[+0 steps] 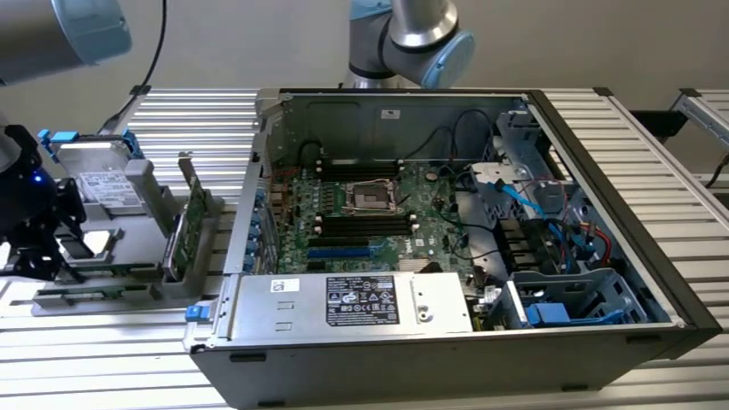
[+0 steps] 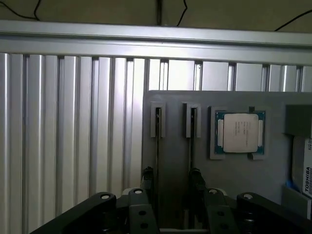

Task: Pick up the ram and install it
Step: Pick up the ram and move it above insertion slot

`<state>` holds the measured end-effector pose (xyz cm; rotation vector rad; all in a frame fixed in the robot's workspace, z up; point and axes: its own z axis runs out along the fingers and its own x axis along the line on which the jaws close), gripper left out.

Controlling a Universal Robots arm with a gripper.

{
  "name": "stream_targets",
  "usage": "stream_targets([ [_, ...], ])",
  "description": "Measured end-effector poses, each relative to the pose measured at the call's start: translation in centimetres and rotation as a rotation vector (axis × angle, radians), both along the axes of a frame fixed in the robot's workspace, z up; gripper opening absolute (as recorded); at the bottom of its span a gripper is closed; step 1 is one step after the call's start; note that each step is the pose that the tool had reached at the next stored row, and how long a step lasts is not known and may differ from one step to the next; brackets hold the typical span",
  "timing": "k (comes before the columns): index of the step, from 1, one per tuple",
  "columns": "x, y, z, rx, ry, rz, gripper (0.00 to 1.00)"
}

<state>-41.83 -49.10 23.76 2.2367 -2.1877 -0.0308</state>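
1. At the exterior view's left, our gripper (image 1: pixel 34 252) hangs over the grey holder (image 1: pixel 91 301), fingers (image 2: pixel 147 176) wide apart and holding nothing.
2. The ram (image 2: pixel 157 146) seems to stand on edge in a holder slot below the fingers, a like strip beside it; the CPU (image 2: pixel 240 132) lies further along.
3. We judge the pick is in hand, no grasp yet; it calls for straddling one stick squarely.
4. To the exterior view's right, the open case (image 1: pixel 615 256) with its memory slots (image 1: pixel 362 224) waits, well apart.
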Motion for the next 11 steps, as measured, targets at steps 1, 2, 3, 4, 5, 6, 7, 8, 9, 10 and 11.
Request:
stream_targets([
  [1,0.0,-0.01,-0.18,0.0,-0.0004,-0.001,0.42],
  [2,-0.1,-0.01,-0.35,0.0,-0.0008,-0.002,0.42],
  [3,-0.1,-0.02,-0.54,0.0,-0.0013,-0.003,0.42],
  [4,-0.2,-0.02,-0.73,0.0,-0.0017,-0.004,0.42],
  [5,-0.2,-0.04,-0.91,-0.0001,-0.002,-0.004,0.42],
  [6,-0.2,-0.05,-1.1,0.0001,-0.0025,-0.005,0.42],
  [7,-0.3,-0.07,-1.26,-0.0001,-0.0025,-0.006,0.42],
  [8,-0.3,-0.11,-1.44,-0.0001,-0.0027,-0.007,0.42],
  [9,-0.3,-0.16,-1.63,-0.0001,-0.003,-0.008,0.42],
  [10,-0.4,-0.24,-1.84,0.0,-0.0033,-0.009,0.42],
  [11,-0.4,-0.33,-2.01,-0.0001,-0.0034,-0.01,0.42],
])
